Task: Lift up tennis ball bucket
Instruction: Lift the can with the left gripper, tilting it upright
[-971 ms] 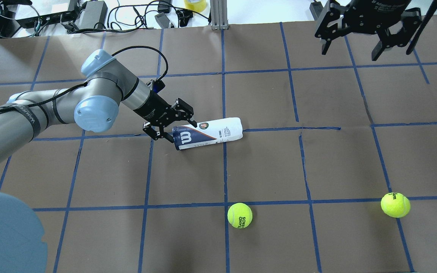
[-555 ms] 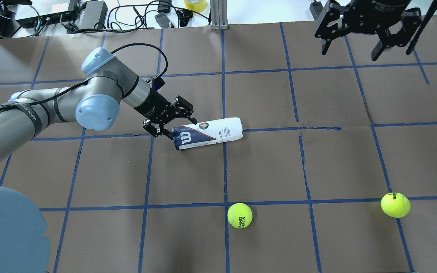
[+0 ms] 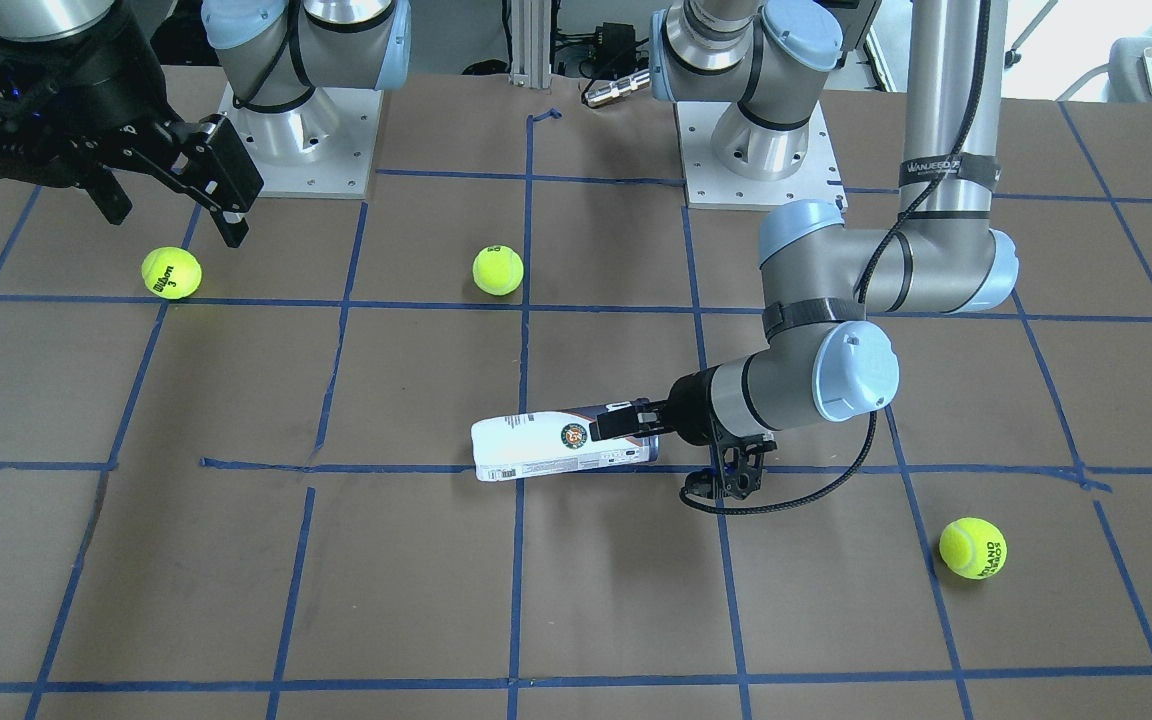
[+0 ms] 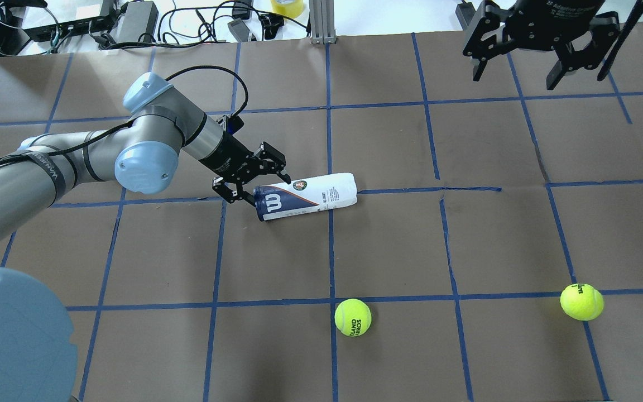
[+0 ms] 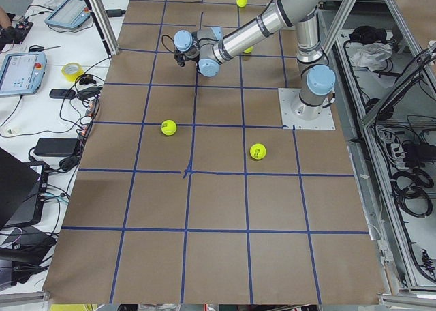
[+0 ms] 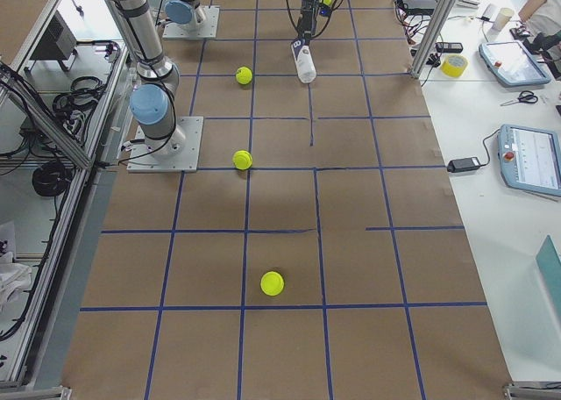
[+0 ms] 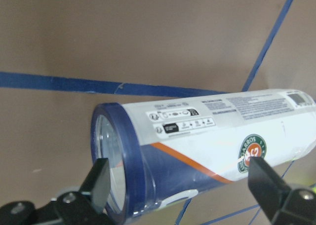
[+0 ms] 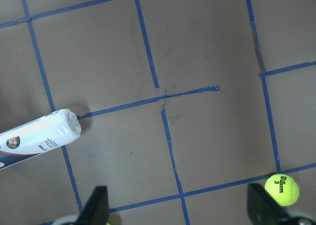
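Brown tabletop (image 4: 394, 245), blue tape grid. At left, left tool (image 4: 260, 191) spread wide, one finger on each side of the navy end of bucket (image 4: 321, 194), not clamped. Bucket lies on its side mid-tabletop; label hides contents. Label: white "W", round emblem. Middle ball (image 4: 353, 317) reads "LAND ARROS"; right ball (image 4: 581, 301) "Wilson 3". At far right, right tool (image 4: 514, 78) wide, holding nothing, aloft.
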### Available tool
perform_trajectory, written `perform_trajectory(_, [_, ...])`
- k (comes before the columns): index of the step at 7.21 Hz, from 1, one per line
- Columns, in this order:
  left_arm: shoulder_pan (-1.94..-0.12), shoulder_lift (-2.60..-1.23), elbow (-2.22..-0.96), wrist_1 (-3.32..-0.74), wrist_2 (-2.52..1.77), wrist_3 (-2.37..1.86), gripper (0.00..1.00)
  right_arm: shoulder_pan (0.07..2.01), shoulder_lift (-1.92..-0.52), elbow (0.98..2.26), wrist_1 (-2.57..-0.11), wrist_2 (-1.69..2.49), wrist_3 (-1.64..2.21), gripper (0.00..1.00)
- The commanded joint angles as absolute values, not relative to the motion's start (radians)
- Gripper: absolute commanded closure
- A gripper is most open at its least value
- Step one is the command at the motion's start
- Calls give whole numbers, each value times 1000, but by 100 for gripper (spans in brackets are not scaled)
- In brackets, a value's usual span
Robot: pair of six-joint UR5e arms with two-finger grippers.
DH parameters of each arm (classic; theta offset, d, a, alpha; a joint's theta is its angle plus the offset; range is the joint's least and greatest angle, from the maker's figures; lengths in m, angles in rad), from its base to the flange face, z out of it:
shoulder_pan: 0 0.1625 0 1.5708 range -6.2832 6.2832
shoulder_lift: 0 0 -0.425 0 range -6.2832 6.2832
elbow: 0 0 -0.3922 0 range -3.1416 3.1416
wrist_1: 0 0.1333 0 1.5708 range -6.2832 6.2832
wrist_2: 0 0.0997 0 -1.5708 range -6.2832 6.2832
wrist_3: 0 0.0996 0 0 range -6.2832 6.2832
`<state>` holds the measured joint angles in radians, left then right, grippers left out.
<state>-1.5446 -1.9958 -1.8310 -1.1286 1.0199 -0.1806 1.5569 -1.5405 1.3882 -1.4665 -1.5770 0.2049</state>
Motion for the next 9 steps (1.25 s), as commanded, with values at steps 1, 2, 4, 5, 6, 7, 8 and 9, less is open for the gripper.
perform_trajectory(1, [-1548, -1997, -1829, -1124, 1011, -189, 3, 1555, -1545, 1402, -1466, -1577, 207, 0])
perform_trajectory(2, [-1549, -1997, -1830, -1124, 1008, -189, 3, 1555, -1548, 1405, -1466, -1577, 207, 0])
perform_trajectory(4, [-1551, -2000, -1832, -1129, 1009, -186, 36, 1555, -1549, 1408, -1468, -1577, 207, 0])
perform_trajectory(5, [-1551, -1999, -1830, -1126, 1008, -187, 96, 1552, -1548, 1408, -1467, -1577, 209, 0])
perform_trajectory(6, [-1551, -1999, -1829, -1126, 1008, -187, 100, 1554, -1549, 1408, -1466, -1577, 209, 0])
perform_trajectory(7, [-1549, -1996, -1825, -1126, 1015, -187, 100, 1554, -1549, 1408, -1466, -1577, 209, 0])
perform_trajectory(8, [-1549, -1991, -1824, -1129, 1020, -189, 100, 1554, -1549, 1408, -1468, -1577, 209, 0])
perform_trajectory(9, [-1548, -1987, -1806, -1141, 1023, -189, 100, 1554, -1549, 1408, -1467, -1577, 209, 0])
